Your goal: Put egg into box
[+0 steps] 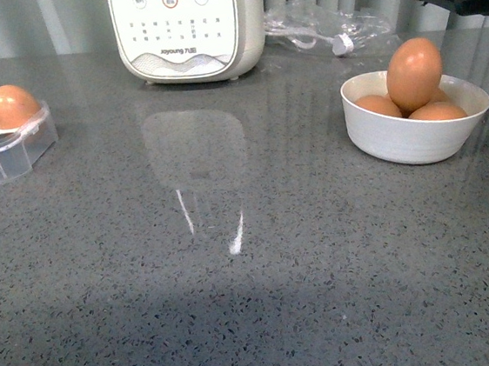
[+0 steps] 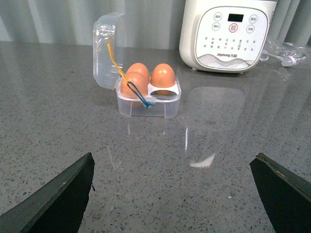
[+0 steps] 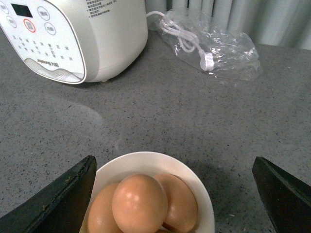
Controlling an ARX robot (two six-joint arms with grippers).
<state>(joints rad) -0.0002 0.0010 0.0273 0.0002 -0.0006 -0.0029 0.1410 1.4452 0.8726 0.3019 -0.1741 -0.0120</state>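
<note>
Front view, left to right. Far left of the white appliance (image 1: pixel 186 27): the box (image 1: pixel 5 154), clear plastic, cut off by the picture's edge, with boxed eggs (image 1: pixel 13 105) in its cups. Straight in front of the appliance: open grey worktop (image 1: pixel 240 306), crossed only by a reflection and bright glints. Just right of the appliance, at the back: a crumpled clear bag (image 1: pixel 325 30) with a white cable inside. Further right of the appliance and nearer the camera: a white bowl (image 1: pixel 420 143) of other eggs (image 1: pixel 437 112), with the egg (image 1: pixel 413 73) on end atop the pile, well above the rim. Between box and bowl, only the worktop in front of the appliance.

Left wrist view: left tool (image 2: pixel 173 162) spread wide, dark fingers (image 2: pixel 53 199) gripping nothing above the worktop. Box ahead, lid (image 2: pixel 108 48) hinged upright, three cups filled, the front cup on the appliance side vacant. Orange-and-blue band (image 2: pixel 138 94) draped over the eggs on the side away from the appliance.

Right wrist view: right tool (image 3: pixel 173 162) likewise wide apart, gripping nothing, poised over the bowl, fingers clear of the egg. Appliance and bag beyond the bowl.
</note>
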